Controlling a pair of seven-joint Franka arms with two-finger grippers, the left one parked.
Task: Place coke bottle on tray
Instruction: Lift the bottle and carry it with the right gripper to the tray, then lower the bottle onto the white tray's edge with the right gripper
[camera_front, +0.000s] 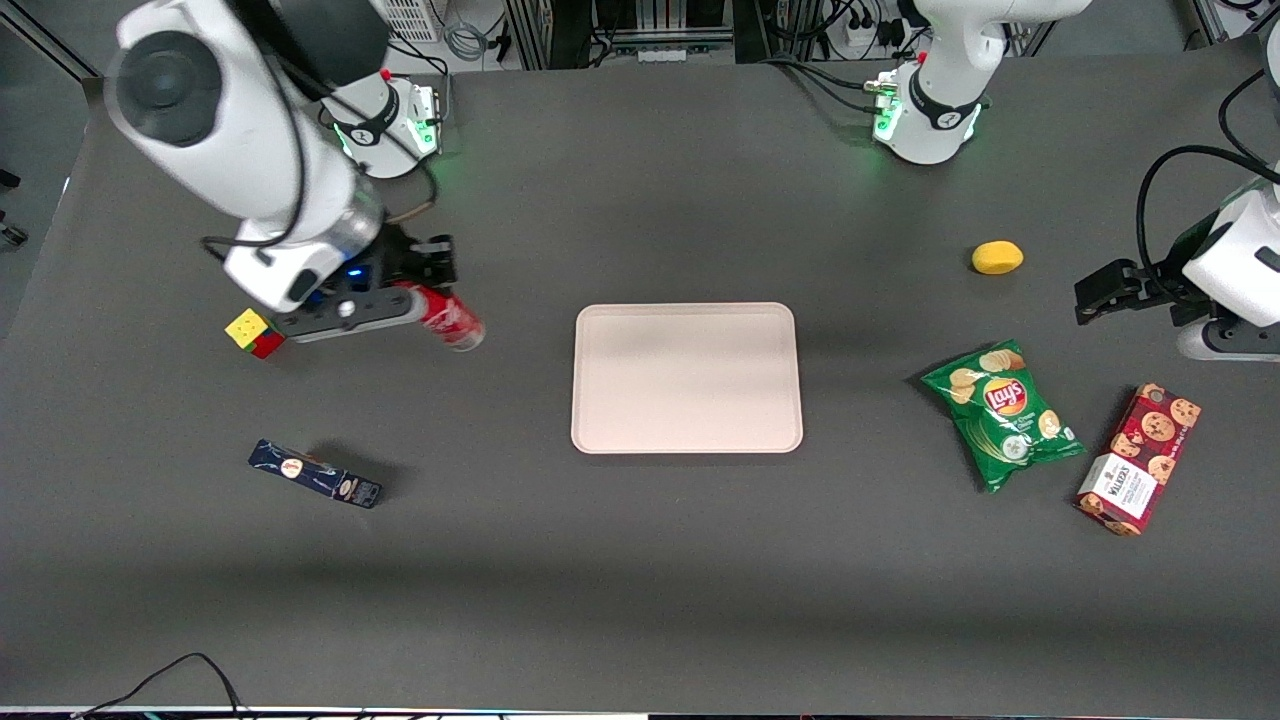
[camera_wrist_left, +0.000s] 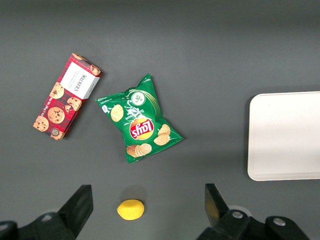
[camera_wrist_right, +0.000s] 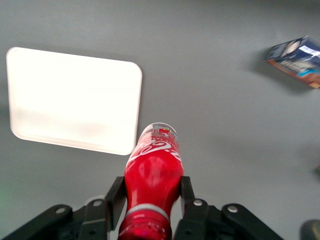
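The red coke bottle (camera_front: 452, 318) hangs tilted above the table, its silvery base pointing toward the tray. My right gripper (camera_front: 418, 292) is shut on its neck end. In the right wrist view the bottle (camera_wrist_right: 154, 175) sits between the two black fingers (camera_wrist_right: 116, 197), white script showing on its side. The pale pinkish-beige tray (camera_front: 686, 378) lies flat in the middle of the table, a short way from the bottle toward the parked arm's end. That tray (camera_wrist_right: 70, 100) also appears in the right wrist view and nothing lies on it.
A small colour cube (camera_front: 253, 332) sits beside my gripper. A dark blue box (camera_front: 315, 473) lies nearer the front camera. Toward the parked arm's end are a green Lay's bag (camera_front: 1002, 412), a red cookie box (camera_front: 1139, 458) and a yellow lemon (camera_front: 996, 257).
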